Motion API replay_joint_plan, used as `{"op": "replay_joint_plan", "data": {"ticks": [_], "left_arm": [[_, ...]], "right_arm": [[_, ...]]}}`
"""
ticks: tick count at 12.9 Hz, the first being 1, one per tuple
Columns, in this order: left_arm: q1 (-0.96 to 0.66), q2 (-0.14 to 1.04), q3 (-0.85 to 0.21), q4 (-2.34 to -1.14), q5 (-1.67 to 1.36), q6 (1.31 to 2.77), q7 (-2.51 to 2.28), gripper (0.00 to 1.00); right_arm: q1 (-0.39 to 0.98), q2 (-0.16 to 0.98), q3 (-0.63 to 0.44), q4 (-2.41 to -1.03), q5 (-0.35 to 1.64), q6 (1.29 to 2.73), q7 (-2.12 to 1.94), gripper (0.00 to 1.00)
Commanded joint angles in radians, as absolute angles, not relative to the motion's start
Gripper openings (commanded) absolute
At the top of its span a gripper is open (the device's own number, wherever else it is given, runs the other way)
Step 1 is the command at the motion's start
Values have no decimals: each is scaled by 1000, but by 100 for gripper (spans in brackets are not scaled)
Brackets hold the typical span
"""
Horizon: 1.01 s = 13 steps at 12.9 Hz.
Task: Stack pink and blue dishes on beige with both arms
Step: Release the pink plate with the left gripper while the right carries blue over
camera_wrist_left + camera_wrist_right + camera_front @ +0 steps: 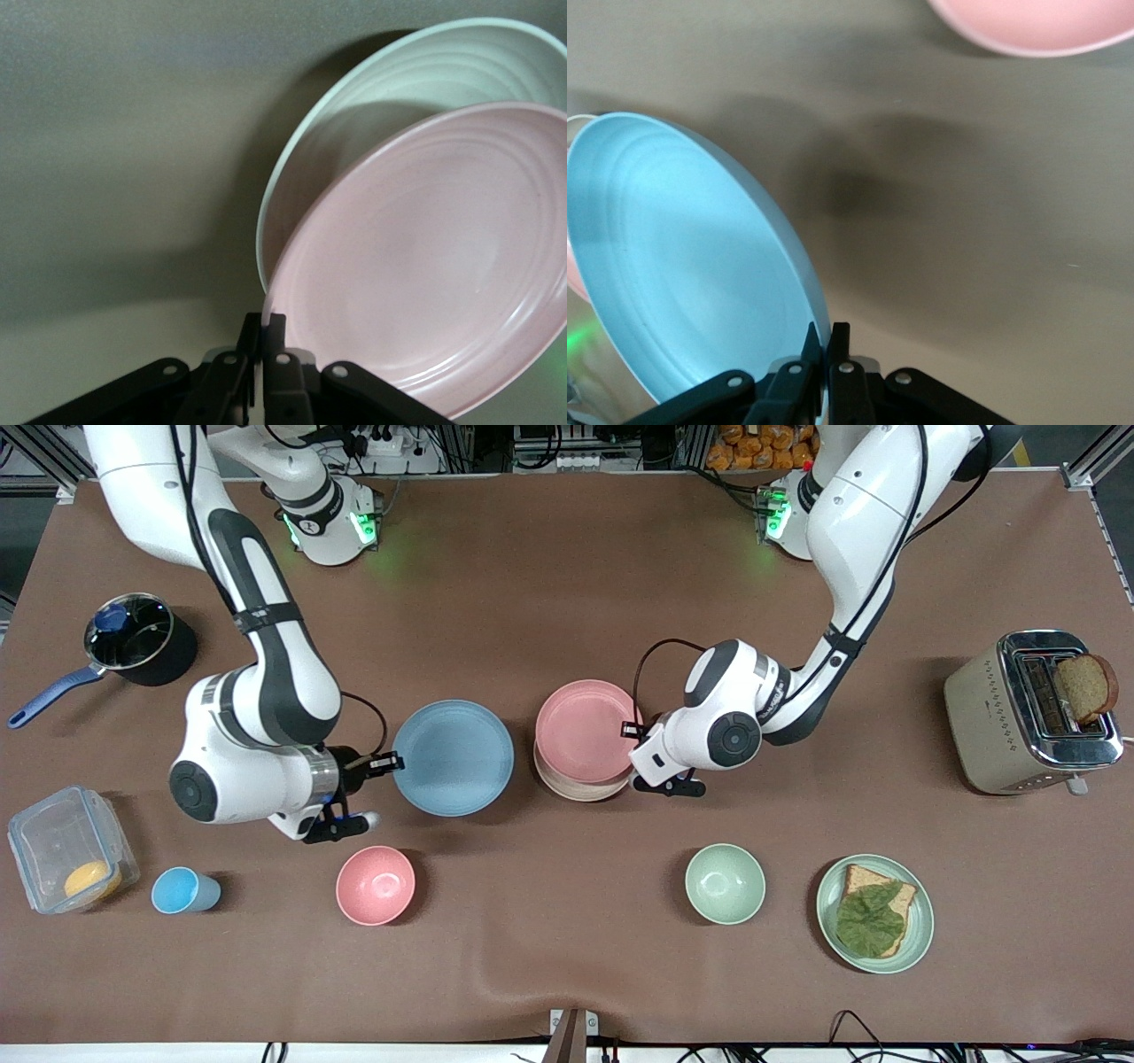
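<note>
The left gripper [636, 734] pinches the pink plate's [586, 730] rim over the beige plate [576, 786]; the right gripper [390, 762] pinches the blue plate's [454, 757] rim

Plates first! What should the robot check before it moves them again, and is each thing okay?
1. Left gripper pinching the pink plate by its rim: ok, fingers shut on the edge.
2. Pink plate over the beige plate: ok, but it sits shifted, so the beige rim shows on the side nearer the front camera.
3. Pink plate lying flat: cannot tell; the left wrist view suggests a tilt.
4. Right gripper pinching the blue plate by its rim: ok.
5. Blue plate on the stack: not ok, it is beside the stack, toward the right arm's end.
6. Pink bowl out of the way: ok, nearer the front camera.
</note>
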State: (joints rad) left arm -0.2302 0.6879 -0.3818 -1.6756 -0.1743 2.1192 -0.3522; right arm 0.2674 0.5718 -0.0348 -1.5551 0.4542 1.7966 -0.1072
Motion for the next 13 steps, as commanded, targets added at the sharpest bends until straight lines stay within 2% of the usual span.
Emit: {"op": "replay_joint_plan", "data": {"ticks": [1,9,13], "left_arm": [[-244,701,-368,-1655,-150,2118,-380,0],[-244,709,-365,-1655,-123,2118,-388,0],[-241,707,-364,-1655,-123,2118,-387,34]], "right_arm": [[293,555,-45,-1565,489,1792,-97,0],[338,560,-48,-1575,546,1833,-97,0],[331,560,-48,-1586,546,1836,-106,0]]}}
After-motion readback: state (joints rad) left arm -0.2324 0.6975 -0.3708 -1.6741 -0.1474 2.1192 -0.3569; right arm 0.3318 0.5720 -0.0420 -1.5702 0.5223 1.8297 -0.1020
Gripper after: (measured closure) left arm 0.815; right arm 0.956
